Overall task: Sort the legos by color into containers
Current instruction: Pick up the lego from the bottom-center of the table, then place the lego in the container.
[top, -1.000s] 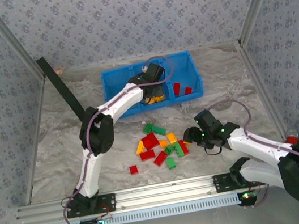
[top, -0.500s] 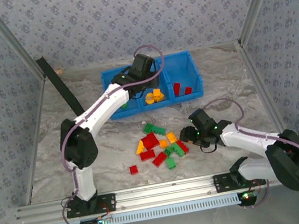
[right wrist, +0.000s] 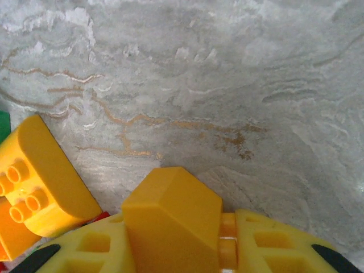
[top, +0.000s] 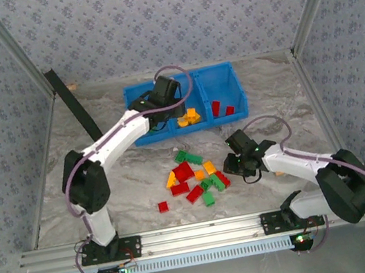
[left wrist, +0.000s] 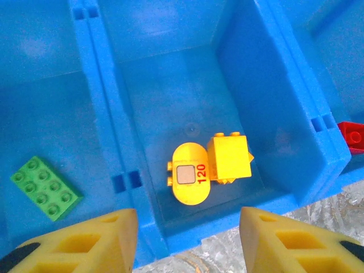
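Jaws of right gripper [right wrist: 182, 253] clamped on yellow-orange brick [right wrist: 170, 210]; those of left gripper [left wrist: 187, 239] spread, empty, over middle compartment of blue tray [left wrist: 108, 102]. Pick seemingly in hand; next, lift and carry there.

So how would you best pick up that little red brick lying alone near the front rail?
Probably from straight above, pinching two opposite flat sides of the red brick. It looks small and blocky and lies apart from the pile, with bare table around it, leaving room to close in on either side without nudging neighbours.
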You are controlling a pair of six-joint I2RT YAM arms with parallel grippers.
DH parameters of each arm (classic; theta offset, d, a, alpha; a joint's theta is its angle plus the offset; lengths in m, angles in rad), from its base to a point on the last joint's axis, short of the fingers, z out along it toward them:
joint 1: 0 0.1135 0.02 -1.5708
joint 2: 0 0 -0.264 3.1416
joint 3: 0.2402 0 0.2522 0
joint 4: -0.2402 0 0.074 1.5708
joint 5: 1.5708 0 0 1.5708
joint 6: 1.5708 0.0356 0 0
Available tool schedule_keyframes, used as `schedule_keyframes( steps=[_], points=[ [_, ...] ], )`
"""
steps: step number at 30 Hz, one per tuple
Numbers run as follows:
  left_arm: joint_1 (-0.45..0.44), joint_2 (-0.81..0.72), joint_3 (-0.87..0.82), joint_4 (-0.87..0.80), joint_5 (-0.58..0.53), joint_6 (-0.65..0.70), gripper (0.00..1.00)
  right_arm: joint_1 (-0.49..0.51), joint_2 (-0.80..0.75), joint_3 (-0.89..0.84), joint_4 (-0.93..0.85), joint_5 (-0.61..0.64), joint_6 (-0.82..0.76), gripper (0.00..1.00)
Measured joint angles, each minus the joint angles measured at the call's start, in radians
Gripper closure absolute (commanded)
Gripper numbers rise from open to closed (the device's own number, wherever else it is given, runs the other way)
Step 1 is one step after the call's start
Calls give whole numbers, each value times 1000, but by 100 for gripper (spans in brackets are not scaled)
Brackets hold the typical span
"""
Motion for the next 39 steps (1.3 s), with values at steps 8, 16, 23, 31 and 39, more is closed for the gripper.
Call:
schedule_keyframes(
  steps=[8,16,23,31,39],
  points=[
    [-24,-229,-131,-84,15,-4,48,-18,5,132,-150,13,-146,72],
    [-189,-383,-379,-182,72,-175,48,-57,62,565,-309,75,-395,72],
    [-364,-426,-546,-169,93,-415,47,-57,338,925,-272,98,-618,72],
    [-564,-325,-527,-110,73,-607,44,-58,703,1283,-287,121,-807,72],
    [-665,-154,-392,-128,49,-721,42,-80,899,1395,-325,120,-874,67]
  ],
)
